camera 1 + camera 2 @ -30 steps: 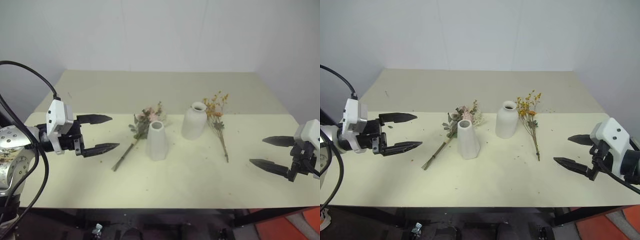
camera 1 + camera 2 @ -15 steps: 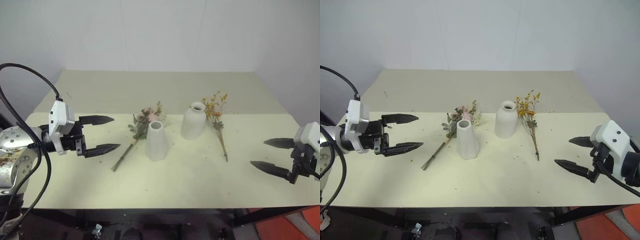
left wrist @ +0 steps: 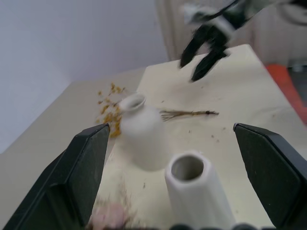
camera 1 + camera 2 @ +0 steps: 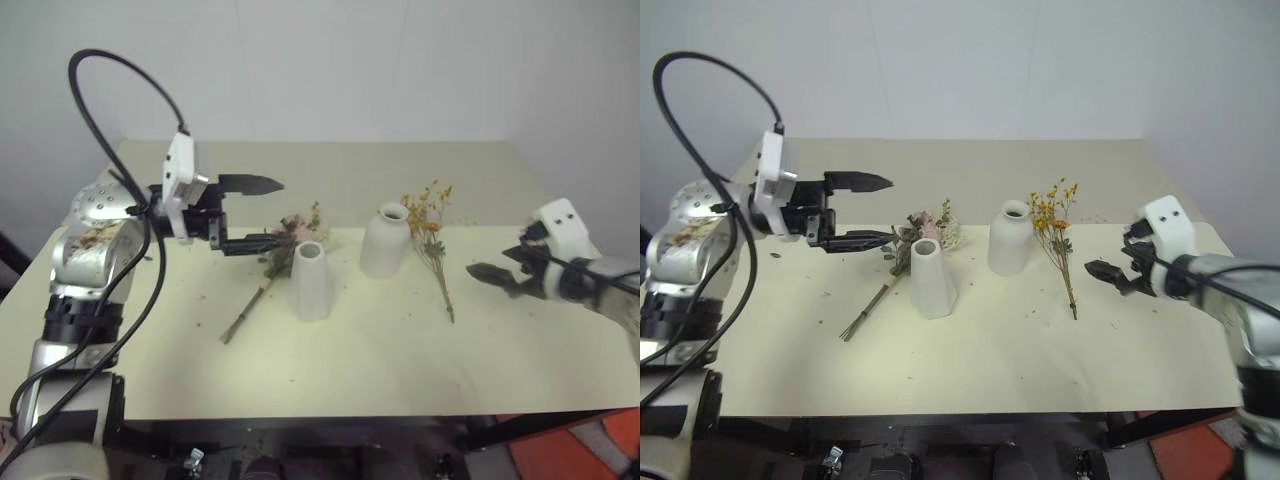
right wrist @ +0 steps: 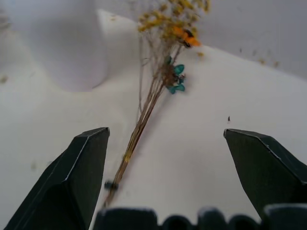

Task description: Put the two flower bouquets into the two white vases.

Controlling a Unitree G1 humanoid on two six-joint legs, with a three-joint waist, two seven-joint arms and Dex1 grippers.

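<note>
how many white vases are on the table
2. The tall cone vase stands right of the pink rose bouquet; the rounder vase stands farther back, left of the yellow dried bouquet. None looks hidden.

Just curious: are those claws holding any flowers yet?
No. The left gripper and right gripper are open and empty; both bouquets lie on the table.

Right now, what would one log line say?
left gripper: open, above roses | right gripper: open, beside yellow flowers | vases: empty
</note>
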